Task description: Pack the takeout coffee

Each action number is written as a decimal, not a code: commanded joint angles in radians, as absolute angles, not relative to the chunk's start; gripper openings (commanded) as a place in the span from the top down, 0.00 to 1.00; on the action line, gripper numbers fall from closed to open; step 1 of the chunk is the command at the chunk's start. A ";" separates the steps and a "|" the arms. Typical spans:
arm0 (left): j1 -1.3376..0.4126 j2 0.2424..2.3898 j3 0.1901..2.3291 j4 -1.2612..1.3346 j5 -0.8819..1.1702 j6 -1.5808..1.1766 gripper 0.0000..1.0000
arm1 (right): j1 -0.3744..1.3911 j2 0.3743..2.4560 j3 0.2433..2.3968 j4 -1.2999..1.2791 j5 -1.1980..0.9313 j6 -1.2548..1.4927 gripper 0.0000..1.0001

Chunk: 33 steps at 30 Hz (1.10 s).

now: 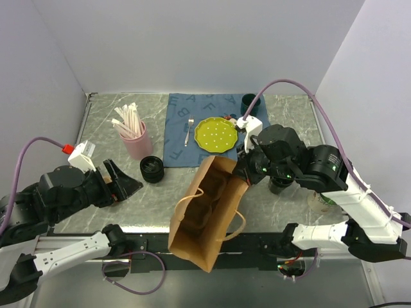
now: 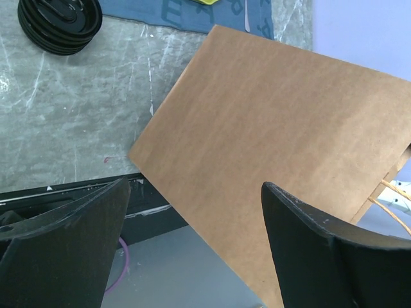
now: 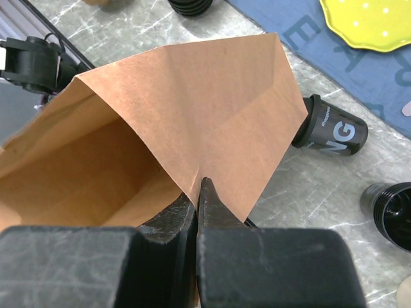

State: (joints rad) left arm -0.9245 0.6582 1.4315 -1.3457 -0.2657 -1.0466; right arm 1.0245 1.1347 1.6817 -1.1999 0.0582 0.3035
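The paper bag (image 3: pixel 212 109) is matt brown kraft paper, smooth between sharp creases. My left gripper (image 2: pixel 196 186) is matt black plastic, faintly scuffed. The takeout coffee (image 2: pixel 61 22) is glossy, ribbed black plastic. The table (image 2: pixel 58 122) looks like grey veined marble, and the placemat (image 1: pixel 176 122) is blue cloth.

Paper bag (image 1: pixel 212 192): plain kraft brown. Plate (image 1: pixel 216 135): lime yellow, white dots. Cloth (image 1: pixel 174 138): blue, darker letters printed over it. Takeout coffee cup (image 3: pixel 331 128): black, white lettering. Straw cup (image 1: pixel 137 146): pink; straws (image 1: pixel 127 120) white. Table (image 1: pixel 106 128): grey marbled.
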 commanded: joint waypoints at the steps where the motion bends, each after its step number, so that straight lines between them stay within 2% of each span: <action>1: -0.928 0.655 1.462 -1.373 -0.304 -1.075 0.12 | 1.025 1.141 1.683 -1.181 0.060 0.340 1.00; 7: -0.928 0.594 1.408 -1.312 -0.328 -1.156 0.08 | 0.967 1.196 1.686 -1.212 0.025 0.443 1.00; 13: -0.928 0.687 1.423 -1.330 -0.301 -1.135 0.01 | 0.864 1.241 1.694 -1.236 -0.104 0.563 1.00; 21: -0.927 0.794 1.468 -1.373 -0.455 -1.193 0.01 | 0.741 1.190 1.576 -1.183 -0.222 0.692 1.00; 24: -0.928 0.842 1.505 -1.371 -0.491 -1.199 0.04 | 0.703 1.172 1.540 -1.149 -0.268 0.727 1.00; 33: -0.928 0.939 1.621 -1.371 -0.656 -1.115 0.01 | 0.555 1.204 1.609 -1.121 -0.386 0.724 1.00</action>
State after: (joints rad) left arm -0.9245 0.8951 1.5463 -1.3663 -0.5430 -1.1679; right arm 0.5968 1.1900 1.5505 -1.1469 -0.3038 0.7059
